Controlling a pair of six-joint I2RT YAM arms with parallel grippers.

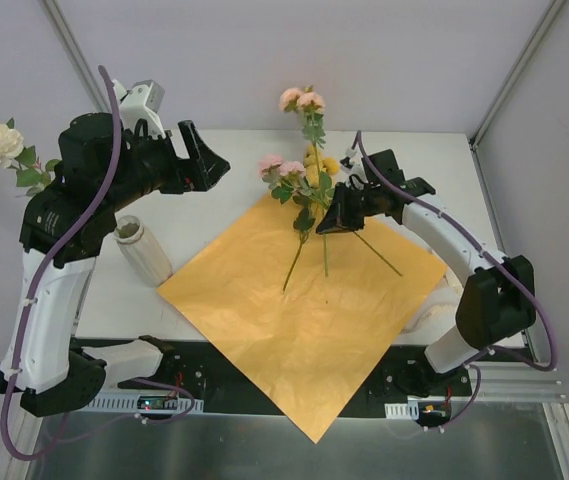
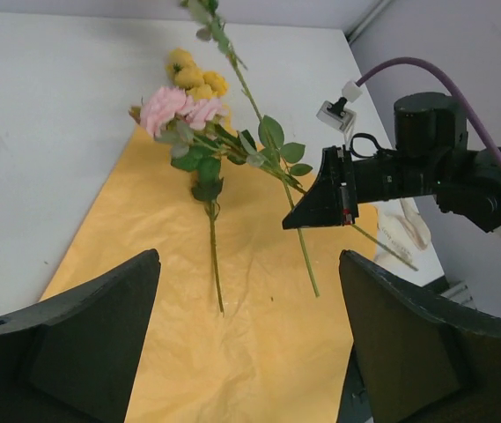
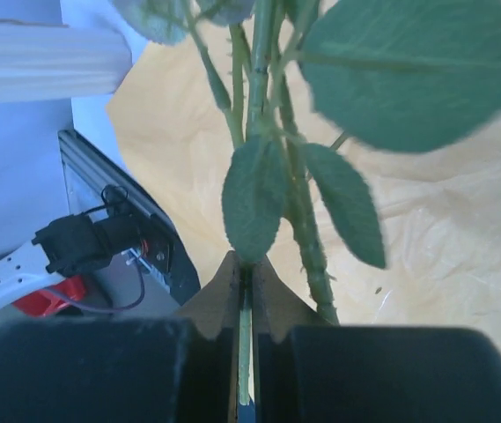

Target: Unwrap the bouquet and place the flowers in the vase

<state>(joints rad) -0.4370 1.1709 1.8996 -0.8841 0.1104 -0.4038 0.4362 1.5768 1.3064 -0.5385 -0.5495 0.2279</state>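
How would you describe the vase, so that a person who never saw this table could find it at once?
Start from the large orange paper spread flat. Just beyond its left corner, beside the left arm, is the vase. It is the only whitish ribbed tube there, with a round mouth.

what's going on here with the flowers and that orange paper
The shiny orange wrapping paper already lies spread flat on the white table. The right gripper is shut on a thin green stem of a pink artificial flower, holding it over the paper. The left gripper hangs open, empty. The slim whitish translucent vase stands beside the paper; the flowers are not in it yet.
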